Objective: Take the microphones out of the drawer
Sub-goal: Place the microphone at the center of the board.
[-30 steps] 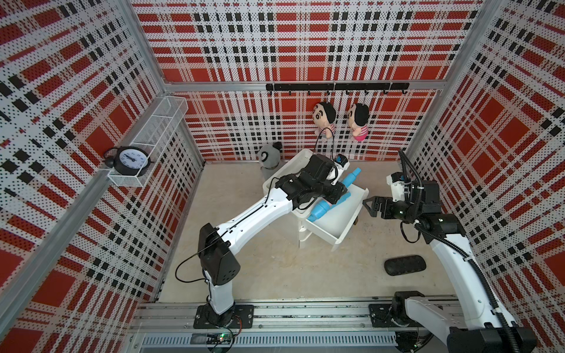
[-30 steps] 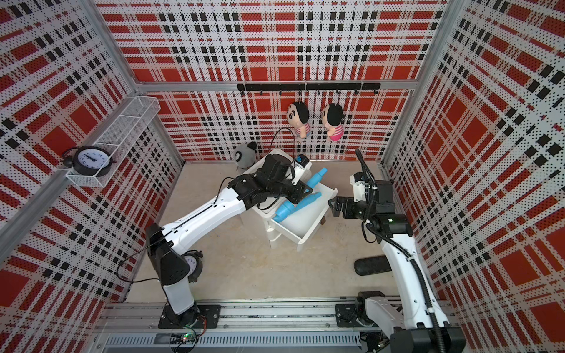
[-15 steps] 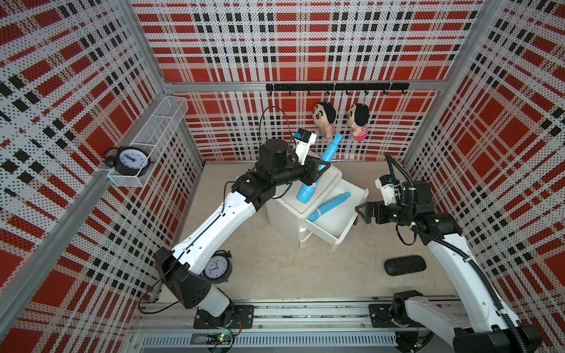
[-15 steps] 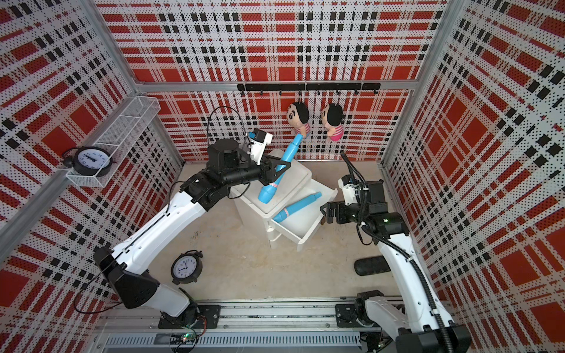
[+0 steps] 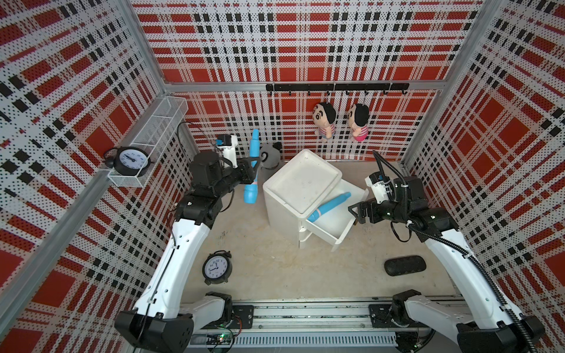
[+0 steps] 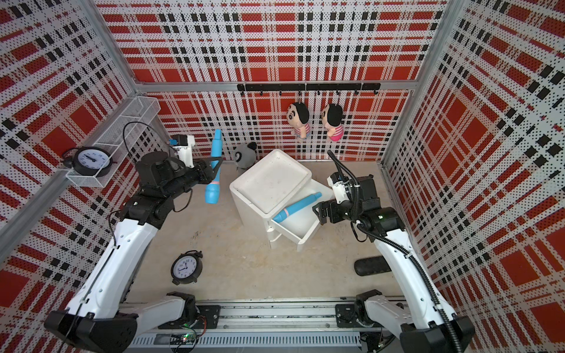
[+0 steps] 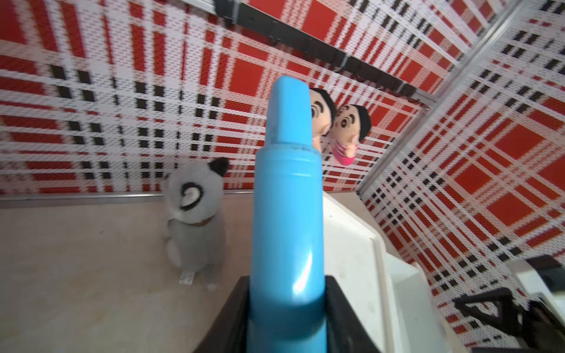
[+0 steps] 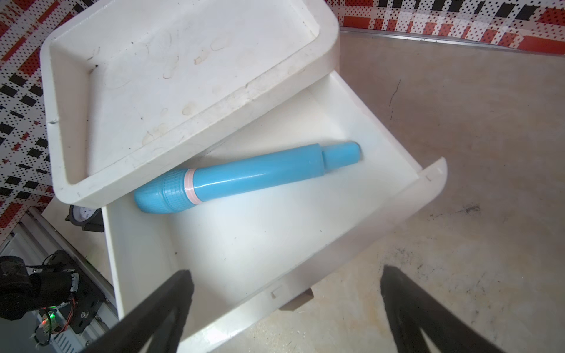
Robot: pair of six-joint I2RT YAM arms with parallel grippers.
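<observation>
Mic point(image 5: 253, 156) | pinched in L gripper point(image 5: 251, 174), in air left of cabinet point(image 5: 275, 207), out of drawer point(image 5: 340, 237) | 2nd mic point(image 5: 328, 207) lies in drawer | R gripper point(image 5: 354, 214) wide, empty | step: carry-away; nxt likely: lower, release on floor

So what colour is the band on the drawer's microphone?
Pale pink band, clearest in right wrist view.

1. The held microphone point(image 7: 287, 232) is shown in smooth, glossy blue plastic.
2. The drawer microphone point(image 8: 253, 174) is given a grid-textured head and a shiny barrel.
3. The cabinet point(image 8: 183, 61) and drawer point(image 8: 260, 244) are seen in matt white plastic, the cabinet top stained.
4. At the cabinet's eleven o'clock, a grey plush toy point(image 7: 195, 220) is rendered in soft cloth.
</observation>
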